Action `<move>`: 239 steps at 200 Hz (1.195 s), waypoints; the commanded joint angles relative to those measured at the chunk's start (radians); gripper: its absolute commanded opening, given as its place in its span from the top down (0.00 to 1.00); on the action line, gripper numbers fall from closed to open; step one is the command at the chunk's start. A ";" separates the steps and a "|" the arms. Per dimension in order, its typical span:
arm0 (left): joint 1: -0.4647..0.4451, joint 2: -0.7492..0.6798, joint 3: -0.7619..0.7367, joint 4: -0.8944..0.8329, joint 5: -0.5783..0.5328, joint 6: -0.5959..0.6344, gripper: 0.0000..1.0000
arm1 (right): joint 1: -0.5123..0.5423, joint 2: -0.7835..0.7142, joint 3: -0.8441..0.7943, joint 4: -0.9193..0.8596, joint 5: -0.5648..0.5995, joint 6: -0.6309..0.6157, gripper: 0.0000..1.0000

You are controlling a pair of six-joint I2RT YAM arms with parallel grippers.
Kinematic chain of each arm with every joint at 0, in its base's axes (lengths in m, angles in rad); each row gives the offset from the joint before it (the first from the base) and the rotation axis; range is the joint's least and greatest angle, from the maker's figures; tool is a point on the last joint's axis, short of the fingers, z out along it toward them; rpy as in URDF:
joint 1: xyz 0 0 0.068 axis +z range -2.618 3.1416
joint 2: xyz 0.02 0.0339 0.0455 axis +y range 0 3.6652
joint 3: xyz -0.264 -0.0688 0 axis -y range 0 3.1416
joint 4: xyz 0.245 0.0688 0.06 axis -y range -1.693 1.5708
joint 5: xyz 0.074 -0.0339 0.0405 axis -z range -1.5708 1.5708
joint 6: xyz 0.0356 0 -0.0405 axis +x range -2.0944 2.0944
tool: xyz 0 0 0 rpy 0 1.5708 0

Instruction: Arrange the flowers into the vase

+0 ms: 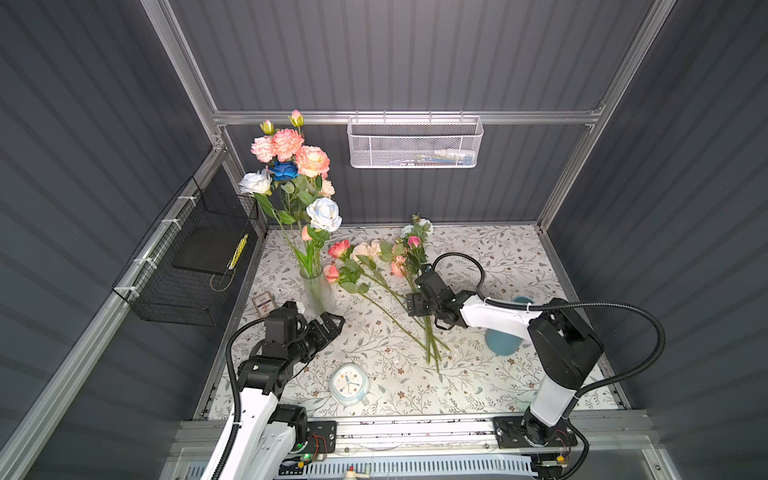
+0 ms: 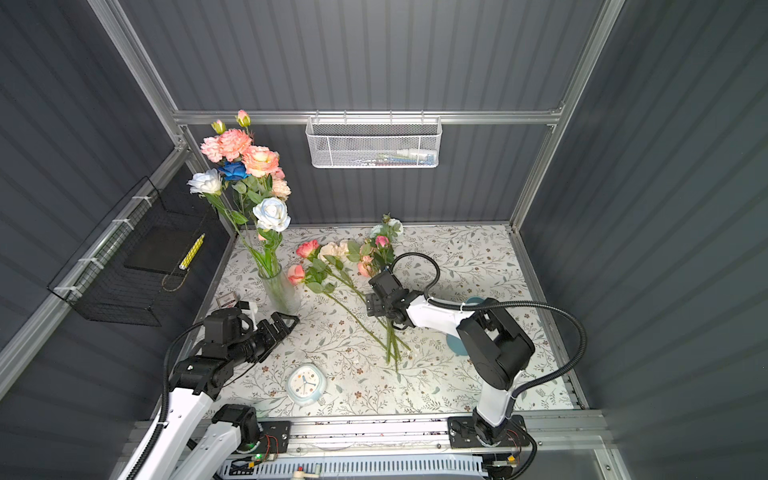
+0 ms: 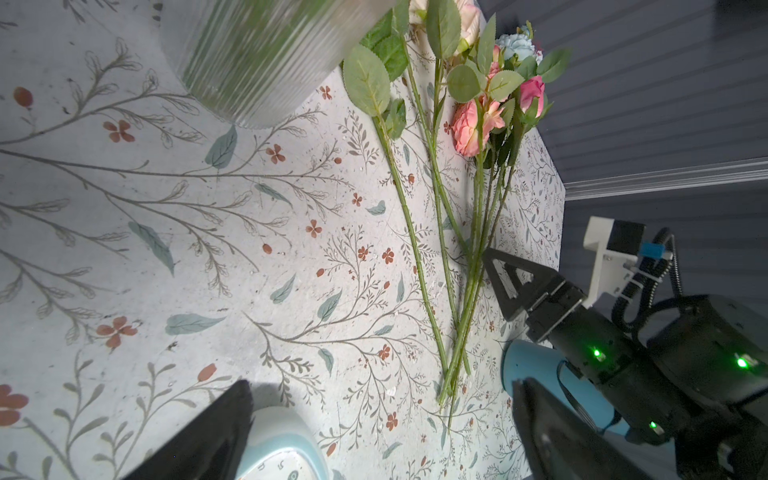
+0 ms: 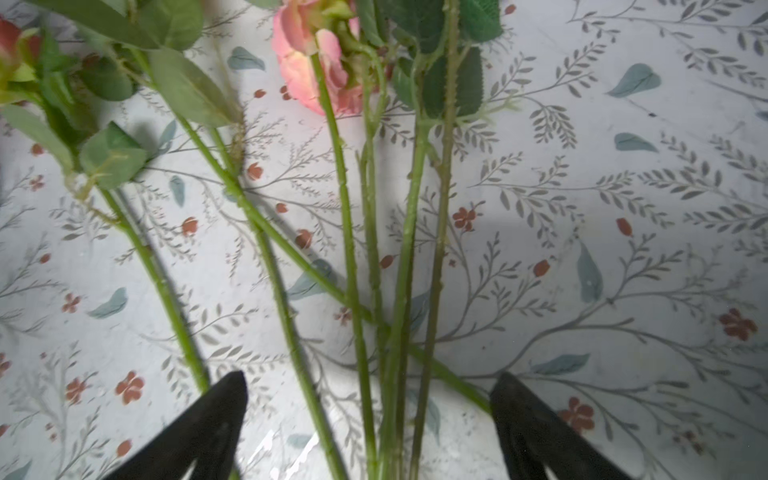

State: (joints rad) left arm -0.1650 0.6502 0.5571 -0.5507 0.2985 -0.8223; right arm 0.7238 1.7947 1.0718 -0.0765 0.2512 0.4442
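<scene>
A ribbed clear glass vase [image 1: 316, 291] [image 2: 281, 291] stands at the table's left. It holds several flowers [image 1: 291, 166] in coral, white and deep blue. More loose flowers [image 1: 374, 266] [image 3: 469, 124] lie flat mid-table, their green stems [image 1: 430, 336] [image 4: 353, 249] converging toward the front. My right gripper [image 1: 415, 307] [image 4: 372, 380] is open, low over those stems, with several of them lying between its fingers. My left gripper [image 1: 334, 322] [image 3: 382, 386] is open and empty, hovering just in front of the vase's base [image 3: 257, 62].
A pale blue clock [image 1: 349, 384] lies front centre, close under the left gripper. A blue cup [image 1: 505, 340] lies under the right arm. A small framed card [image 1: 264, 301] sits left of the vase. A black wire basket [image 1: 187, 266] and a white mesh basket [image 1: 415, 143] hang on the walls.
</scene>
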 commanded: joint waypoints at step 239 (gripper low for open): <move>-0.038 0.032 -0.017 0.089 0.067 0.037 0.00 | 0.249 -0.390 -0.195 -0.056 -0.069 0.152 0.13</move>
State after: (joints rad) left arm -0.1726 0.7181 0.5304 -0.4725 0.3534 -0.8112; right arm 0.9745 1.5387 0.8963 -0.0296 0.0521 0.6022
